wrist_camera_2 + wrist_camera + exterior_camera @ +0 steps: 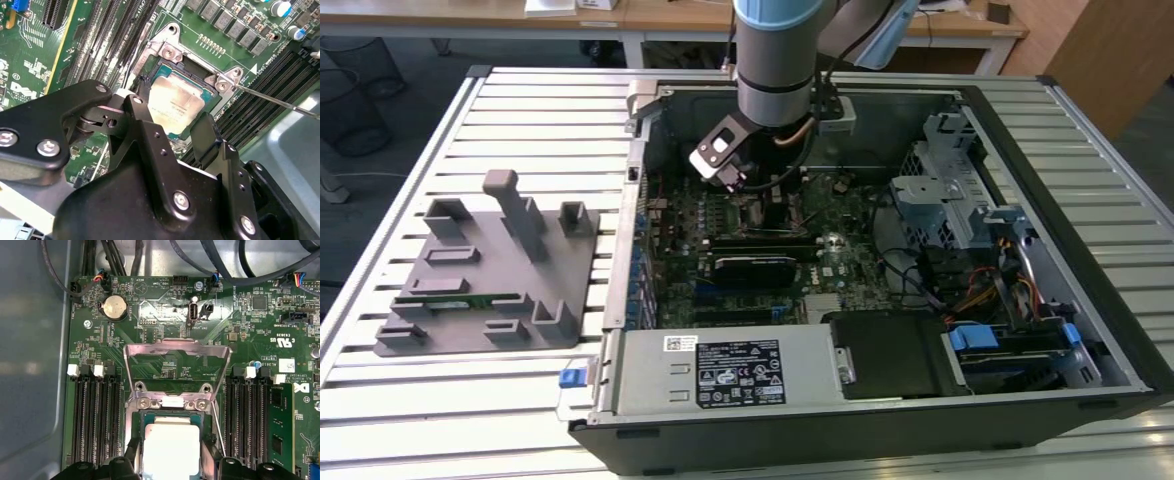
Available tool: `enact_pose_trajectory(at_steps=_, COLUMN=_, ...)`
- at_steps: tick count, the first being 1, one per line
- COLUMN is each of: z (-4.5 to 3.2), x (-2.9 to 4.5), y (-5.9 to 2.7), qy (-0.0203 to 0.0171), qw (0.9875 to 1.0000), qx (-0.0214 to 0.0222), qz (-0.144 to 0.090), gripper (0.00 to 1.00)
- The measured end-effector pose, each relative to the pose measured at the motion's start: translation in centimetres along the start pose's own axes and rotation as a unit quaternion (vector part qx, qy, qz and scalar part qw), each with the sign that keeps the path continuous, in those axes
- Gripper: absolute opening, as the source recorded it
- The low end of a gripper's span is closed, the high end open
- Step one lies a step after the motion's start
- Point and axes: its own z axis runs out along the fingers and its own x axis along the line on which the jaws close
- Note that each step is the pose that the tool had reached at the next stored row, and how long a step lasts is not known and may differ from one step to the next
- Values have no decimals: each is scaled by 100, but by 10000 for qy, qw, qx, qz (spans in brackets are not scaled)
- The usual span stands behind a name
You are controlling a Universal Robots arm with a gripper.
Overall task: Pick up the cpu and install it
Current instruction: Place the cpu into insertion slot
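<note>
The cpu [175,100], a flat square chip with a silver top and pale rim, lies level in or just above the open socket [167,50] on the green motherboard. My gripper [172,112] straddles it, one black finger [142,112] beside each opposite edge, but it is part open, not shut on the chip. In the first wrist view the cpu [171,445] sits between the two fingertips [133,452] below the socket's hinge [170,402]. In the exterior view the gripper [744,185] reaches down into the open computer case [640,130].
The socket's metal load plate [177,347] stands flipped open, and its thin lever [280,102] sticks out sideways. Memory slots [95,420] flank the socket, with a green memory stick [280,430] in one. A grey fixture block [494,270] lies at the exterior view's left.
</note>
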Motion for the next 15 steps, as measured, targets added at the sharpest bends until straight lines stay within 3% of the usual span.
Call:
enact_pose_trajectory(at_steps=6, z=12, x=0, y=0, qy=49, qw=10000, qx=-1, qz=3, gripper=60)
enact_pose_trajectory(at_steps=15, z=24, x=2, y=-1, qy=49, qw=10000, qx=-2, qz=5, gripper=60)
